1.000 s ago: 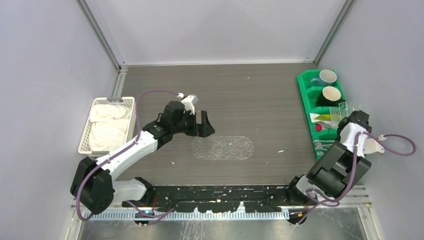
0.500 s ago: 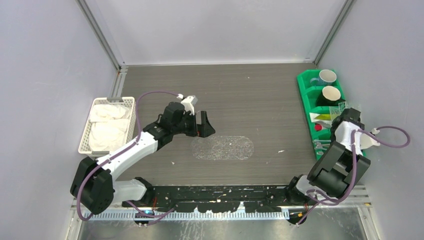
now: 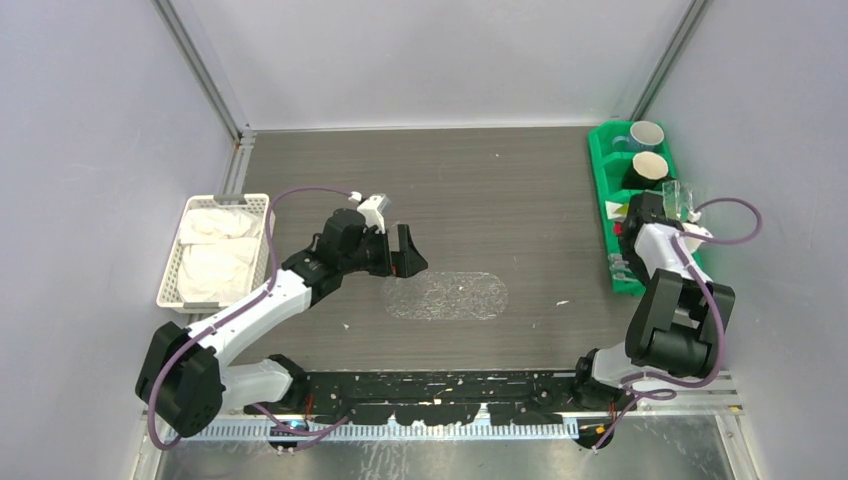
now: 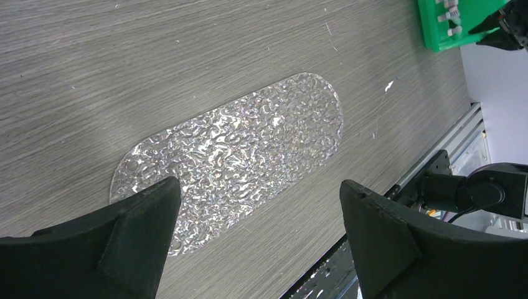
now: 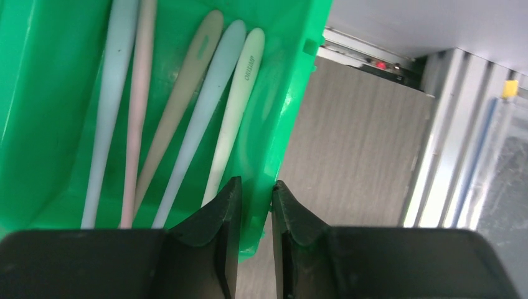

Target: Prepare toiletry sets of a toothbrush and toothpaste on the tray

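The tray (image 3: 445,296), a clear glittery oval, lies flat on the table (image 3: 480,200) near its middle, toward the near edge. Nothing sits on it, so we judge the task to be at its start, with no set laid out yet.

The left gripper (image 3: 412,250) hovers just above the tray's left end. Its jaws are spread wide and hold nothing.

At the right edge of the table stands the green bin (image 5: 294,93). The right gripper (image 5: 254,196) is at the bin's near wall. Its jaws are narrow, one inside and one outside, and they appear to pinch that wall. In the compartment beside the inner jaw lie five slim pastel toothbrushes (image 5: 205,106), fanned out and loose. The gripper touches none of them. The left wrist view shows the toothbrushes' ends (image 4: 449,9) at the bin's near end.

We read this step as handling the bin itself, not picking an item.

Next, we judge, the right gripper needs to drag the bin left toward the middle of the table. Picking a toothbrush and a tube should follow.
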Controlling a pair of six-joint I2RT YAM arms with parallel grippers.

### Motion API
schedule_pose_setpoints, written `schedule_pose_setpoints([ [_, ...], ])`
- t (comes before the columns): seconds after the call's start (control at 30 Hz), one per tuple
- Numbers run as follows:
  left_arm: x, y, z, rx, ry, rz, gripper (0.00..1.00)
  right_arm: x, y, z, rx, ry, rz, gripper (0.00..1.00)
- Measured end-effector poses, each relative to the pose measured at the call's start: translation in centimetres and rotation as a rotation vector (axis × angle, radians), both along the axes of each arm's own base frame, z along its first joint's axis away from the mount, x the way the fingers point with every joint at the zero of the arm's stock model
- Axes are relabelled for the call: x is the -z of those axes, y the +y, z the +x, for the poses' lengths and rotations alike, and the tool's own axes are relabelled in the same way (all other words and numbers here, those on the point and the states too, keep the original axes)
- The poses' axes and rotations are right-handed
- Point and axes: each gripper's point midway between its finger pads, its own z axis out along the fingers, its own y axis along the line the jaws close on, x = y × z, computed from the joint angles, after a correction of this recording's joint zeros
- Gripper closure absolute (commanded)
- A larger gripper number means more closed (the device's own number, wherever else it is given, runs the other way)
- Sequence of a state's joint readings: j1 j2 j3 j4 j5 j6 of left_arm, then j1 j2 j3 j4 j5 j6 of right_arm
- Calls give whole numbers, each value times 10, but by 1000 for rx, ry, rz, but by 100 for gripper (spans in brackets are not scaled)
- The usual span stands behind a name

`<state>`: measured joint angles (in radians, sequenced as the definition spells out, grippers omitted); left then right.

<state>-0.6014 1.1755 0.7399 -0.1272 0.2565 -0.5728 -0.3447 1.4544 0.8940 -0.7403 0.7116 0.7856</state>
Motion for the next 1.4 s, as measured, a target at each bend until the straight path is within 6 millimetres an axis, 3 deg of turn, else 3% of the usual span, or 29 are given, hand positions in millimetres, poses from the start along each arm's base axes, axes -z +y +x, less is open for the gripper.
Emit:
schedule_pose_setpoints([
  [0.27,0,0,1,-3,-4,-1,0,-1,24,46,-157,-11,-40,98],
  [0.57,0,1,2,-10,-6,4,0,-4,84,97,-422,59,-53,97],
  [0.7,0,2,2,-13,-7,6,0,-5,107,97,-525,183,-88,97],
  [1.0,-2,7,1,-28,-19,17,0,-11,118,99,-679,380,-166,97],
  [1.1,-2,8,1,-31,-20,20,0,-12,130,101,-766,423,-177,97],
  [1.17,-2,8,1,-31,-18,21,0,-13,144,104,-833,438,-186,97],
  [1.27,-1,8,1,-31,-18,21,0,10,183,113,-930,369,-83,97],
  [1.4,-2,8,1,-31,-17,20,0,37,222,105,-1036,362,19,97],
])
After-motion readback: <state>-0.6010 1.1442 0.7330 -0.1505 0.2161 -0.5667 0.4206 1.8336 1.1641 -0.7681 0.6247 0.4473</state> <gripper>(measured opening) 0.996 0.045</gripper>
